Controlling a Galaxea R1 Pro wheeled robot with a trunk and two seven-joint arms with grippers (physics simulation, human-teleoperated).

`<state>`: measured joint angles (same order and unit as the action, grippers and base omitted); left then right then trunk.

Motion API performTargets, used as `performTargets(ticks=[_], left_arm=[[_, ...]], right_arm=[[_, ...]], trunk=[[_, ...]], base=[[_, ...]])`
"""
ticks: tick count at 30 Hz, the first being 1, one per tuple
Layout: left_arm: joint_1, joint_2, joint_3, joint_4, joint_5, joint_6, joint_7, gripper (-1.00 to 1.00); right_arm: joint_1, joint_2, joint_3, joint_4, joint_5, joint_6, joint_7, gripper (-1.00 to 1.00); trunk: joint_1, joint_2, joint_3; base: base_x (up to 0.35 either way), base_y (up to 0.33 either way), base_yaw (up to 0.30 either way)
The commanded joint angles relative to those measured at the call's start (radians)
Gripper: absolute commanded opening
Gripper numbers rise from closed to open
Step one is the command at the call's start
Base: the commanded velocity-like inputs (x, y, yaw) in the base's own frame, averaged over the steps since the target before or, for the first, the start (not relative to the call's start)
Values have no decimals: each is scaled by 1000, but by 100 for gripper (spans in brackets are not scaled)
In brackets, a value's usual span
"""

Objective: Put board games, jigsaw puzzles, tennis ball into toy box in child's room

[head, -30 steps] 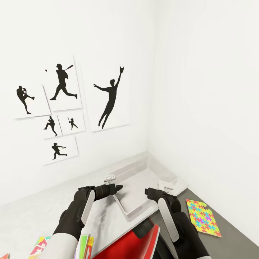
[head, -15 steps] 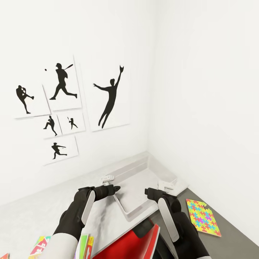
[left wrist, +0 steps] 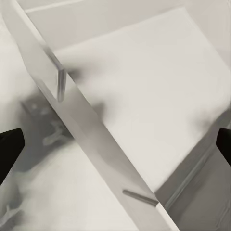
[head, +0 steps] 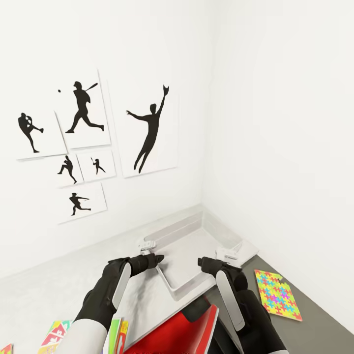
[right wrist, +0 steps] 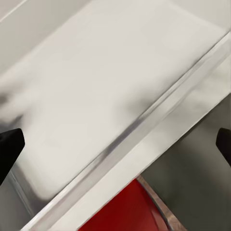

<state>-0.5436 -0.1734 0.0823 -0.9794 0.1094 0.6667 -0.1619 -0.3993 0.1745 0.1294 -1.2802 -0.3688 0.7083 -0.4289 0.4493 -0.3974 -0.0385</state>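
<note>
Toy box (head: 196, 246) lt grey; jigsaw puzzle (head: 278, 295) yellow/pink/blue/green interlocking.

Pale table (head: 44, 295): grey toy box (head: 189, 248) in corner, jigsaw puzzle (head: 277, 295) beside it.

The toy box (head: 196, 246) sits in the room's corner, with the wall pictures (head: 88, 147) up behind it to the left. The left pincer (head: 158, 259) is over its left wall and the right pincer (head: 200, 262) over its near wall. A jigsaw puzzle (head: 277, 295) lies to the right on the worktop (head: 314, 314). A red game box (head: 182, 334) lies in front, between the arms.
</note>
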Motion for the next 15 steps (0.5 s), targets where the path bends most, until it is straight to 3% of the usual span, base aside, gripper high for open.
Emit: performTargets(ticks=[1,15], left_arm=[[-1,-1,4,0,7,3,1,100],[-1,-1,4,2,6,-7,4,100]], right_arm=[[-1,0,1,-1,-10,2,-10,100],[-1,0,0,-1,-10,2,-8,100]], trunk=[[1,-3,-4],[1,-3,-27]], base=[[0,0,0],[0,0,0]])
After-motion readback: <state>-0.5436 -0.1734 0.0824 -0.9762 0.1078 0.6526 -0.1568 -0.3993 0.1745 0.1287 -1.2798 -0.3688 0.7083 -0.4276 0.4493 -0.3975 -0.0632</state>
